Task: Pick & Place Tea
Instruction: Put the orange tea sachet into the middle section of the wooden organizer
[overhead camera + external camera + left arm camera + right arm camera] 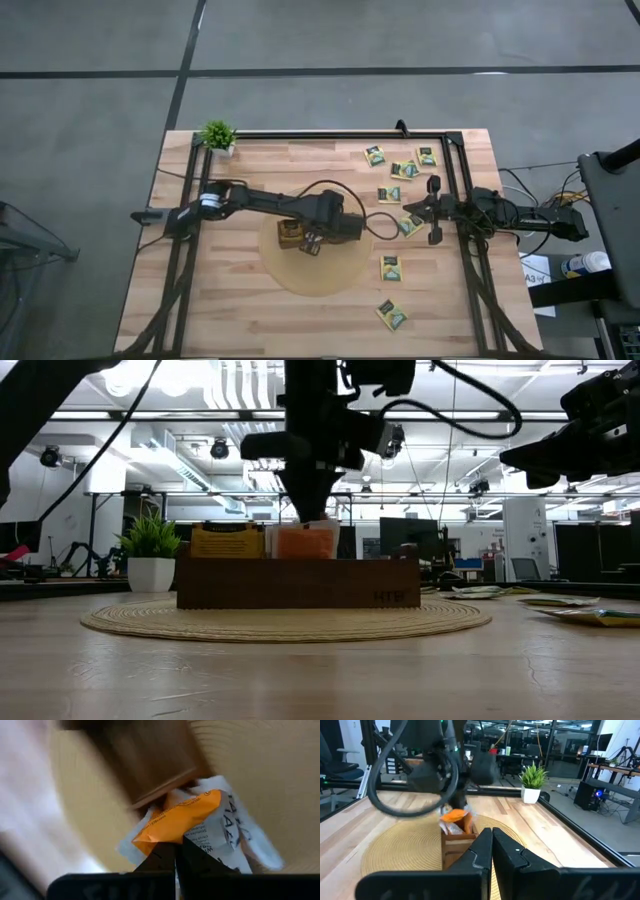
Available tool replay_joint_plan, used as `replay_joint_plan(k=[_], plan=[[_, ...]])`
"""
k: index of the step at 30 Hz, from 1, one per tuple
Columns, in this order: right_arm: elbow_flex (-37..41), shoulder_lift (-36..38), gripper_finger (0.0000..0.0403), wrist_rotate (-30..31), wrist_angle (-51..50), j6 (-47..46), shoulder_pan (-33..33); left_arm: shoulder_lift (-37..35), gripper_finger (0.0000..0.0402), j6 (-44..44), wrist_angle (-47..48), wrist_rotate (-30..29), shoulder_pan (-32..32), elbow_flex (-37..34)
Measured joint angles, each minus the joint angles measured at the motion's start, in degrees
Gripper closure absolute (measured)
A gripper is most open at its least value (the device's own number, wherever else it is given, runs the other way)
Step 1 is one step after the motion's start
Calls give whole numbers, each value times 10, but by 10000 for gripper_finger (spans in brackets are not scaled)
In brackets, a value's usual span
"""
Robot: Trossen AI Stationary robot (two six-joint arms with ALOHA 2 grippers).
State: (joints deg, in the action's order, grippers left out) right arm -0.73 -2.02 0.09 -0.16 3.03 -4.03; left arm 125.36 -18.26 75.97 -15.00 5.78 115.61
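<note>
— What's under the left claw (313,243)?
— Planked wooden tabletop (250,320), round woven mat (335,280), brown wooden tray (298,582).
— And the claw itself?
— Pinched on a crinkled white-and-orange tea sachet (175,820) just above the tray. Right claw (492,836) closed, empty, beside scattered flat sachets (391,268).

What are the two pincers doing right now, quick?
Left pincer: shut on a white-and-orange tea sachet, over the wooden tray.
Right pincer: shut, holding nothing.
</note>
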Motion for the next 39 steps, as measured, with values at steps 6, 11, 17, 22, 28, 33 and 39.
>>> replay_joint_plan(k=[6, 11, 17, 22, 28, 33, 39], plan=[[0, 0, 394, 0, 0, 0, 0, 0, 401, -3, -19, 9, -10, -28], [0, 0, 394, 0, 0, 0, 0, 1, 401, -7, -25, 15, -25, -53], [0, 0, 394, 0, 0, 0, 0, 1, 401, -3, -53, 125, -50, -87], [0, 0, 394, 0, 0, 0, 0, 0, 402, -20, -99, 147, -61, -124], [0, 0, 394, 0, 0, 0, 0, -3, 402, -27, -157, 187, -69, -167], [0, 0, 394, 0, 0, 0, 0, -2, 401, -28, -198, 191, -70, -185], [0, 0, 394, 0, 0, 0, 0, -6, 390, -35, -174, 186, -71, -172]])
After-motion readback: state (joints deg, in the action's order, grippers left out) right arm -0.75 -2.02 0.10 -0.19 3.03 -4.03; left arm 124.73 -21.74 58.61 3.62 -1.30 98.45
